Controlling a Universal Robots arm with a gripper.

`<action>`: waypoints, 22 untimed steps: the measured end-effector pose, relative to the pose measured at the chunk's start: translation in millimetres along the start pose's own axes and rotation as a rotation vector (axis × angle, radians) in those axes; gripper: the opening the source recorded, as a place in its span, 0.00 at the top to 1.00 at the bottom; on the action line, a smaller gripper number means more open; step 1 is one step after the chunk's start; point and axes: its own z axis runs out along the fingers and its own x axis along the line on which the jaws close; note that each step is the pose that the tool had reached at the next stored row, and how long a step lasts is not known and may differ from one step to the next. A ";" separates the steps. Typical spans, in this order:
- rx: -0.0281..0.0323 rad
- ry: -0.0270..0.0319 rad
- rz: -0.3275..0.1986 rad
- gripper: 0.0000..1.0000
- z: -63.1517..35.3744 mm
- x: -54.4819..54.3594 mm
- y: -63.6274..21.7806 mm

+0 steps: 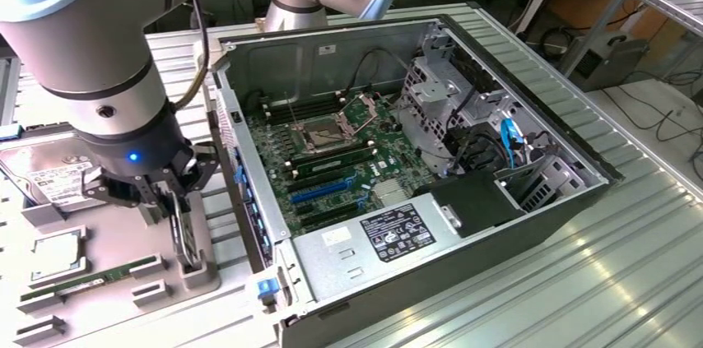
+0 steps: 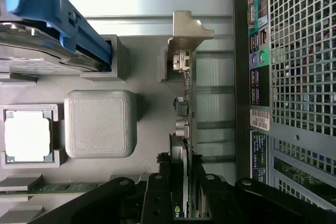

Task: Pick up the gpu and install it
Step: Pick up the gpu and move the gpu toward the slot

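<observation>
The gpu (image 1: 193,241) (image 2: 186,103) stands on its long edge in a slot of the gray parts tray (image 1: 225,294) (image 2: 147,77), just beside the outer wall of the open computer case (image 1: 462,274) (image 2: 299,77). In the wrist view it shows edge-on as a thin line, with its silver bracket (image 2: 188,31) at the upper end. The jaws are closed on the card, one dark finger (image 2: 160,187) against each flat face, gripping near the middle of its length. The card's lower edge is seated in the tray's holder.

Between the card and the case wall runs only a narrow strip of bare tray and ribbed metal table (image 1: 615,282), so that side is tight. On the card's other face a square gray block (image 2: 100,124) sits near but apart from it, leaving a clear gap.

Farther out on the tray lie a processor (image 1: 55,257) (image 2: 29,135) in its square pocket, a green RAM stick (image 1: 94,278) (image 2: 58,186) and a hard drive (image 1: 55,175) (image 2: 37,51) with a blue carrier (image 2: 47,3).

The case lies on its side with its open face upward. Inside, the motherboard (image 1: 329,159) is exposed, with blue expansion slots (image 1: 318,189) toward the wall nearest the card. A drive cage (image 1: 439,109) and loose cables crowd the exterior view's right side, and the power supply (image 1: 379,241) borders the board's near edge.
</observation>
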 end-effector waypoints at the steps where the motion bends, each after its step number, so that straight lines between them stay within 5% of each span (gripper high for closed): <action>1: 0.0000 0.0000 0.000 0.74 -2.6 -0.1 0.1; 7: -0.0001 -0.0001 -0.001 0.74 -22.5 -1.2 0.8; 22: -0.0001 0.0014 -0.001 0.74 -106.9 -11.2 2.2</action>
